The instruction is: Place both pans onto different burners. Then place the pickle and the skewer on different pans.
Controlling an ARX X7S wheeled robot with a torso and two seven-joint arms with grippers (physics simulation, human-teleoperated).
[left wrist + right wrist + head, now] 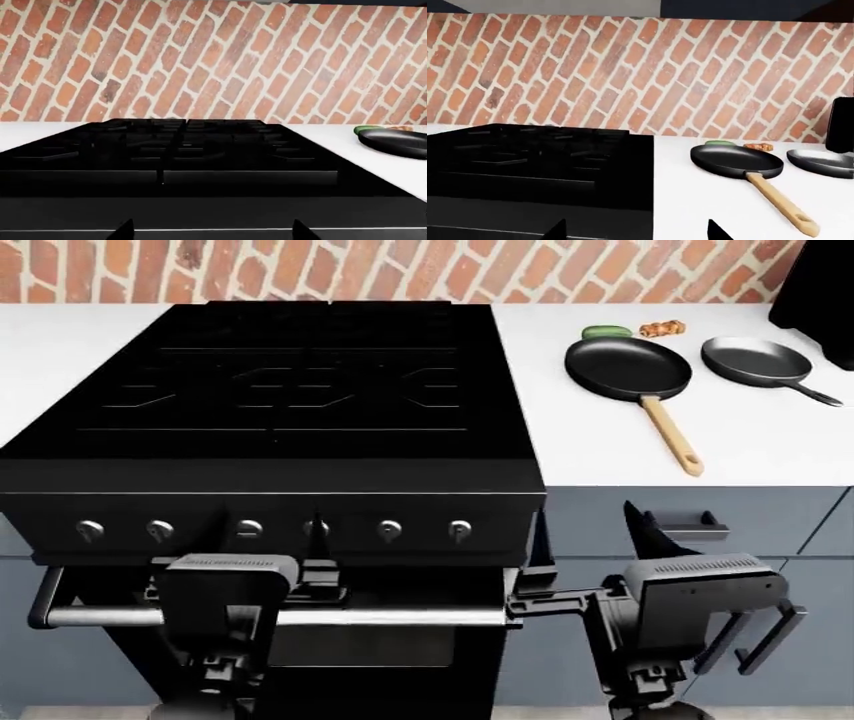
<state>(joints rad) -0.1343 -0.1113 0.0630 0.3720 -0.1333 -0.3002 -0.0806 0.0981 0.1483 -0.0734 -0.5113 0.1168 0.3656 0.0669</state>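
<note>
**Nothing placed yet: both pans wait on the counter**

So far none of the task is done, judging by how things lie. The stove point(267, 390) stands bare, its burners point(287, 385) carrying nothing, and both pans sit on the white counter point(587, 455) to the stove's right. The black pan point(627, 368) lies nearer the stove, its wooden handle point(671, 435) pointing toward the robot; the grey pan point(757, 360) rests just beside it, farther right, with its dark handle angled out to the right. Behind the black pan, near the brick wall point(400, 270), lie the pickle point(605, 332) and the skewer point(662, 328) — close to each other, apart from the pans or nearly touching the black one's rim; the head view is too small to settle that.

Both arms hang low in front of the oven door, well short of anything. The left gripper point(210, 230) faces the stove's front edge, and its two tips show set wide apart at the edge of the wrist view, so the jaws are spread and empty. The right gripper point(637, 230) looks the same — tips apart, nothing between them — and its camera takes in the black pan and part of the grey one.

All four placements remain: two pans onto separate burners, then pickle and skewer into different pans. The right arm seems the better placed to begin, with the black pan nearest.
</note>
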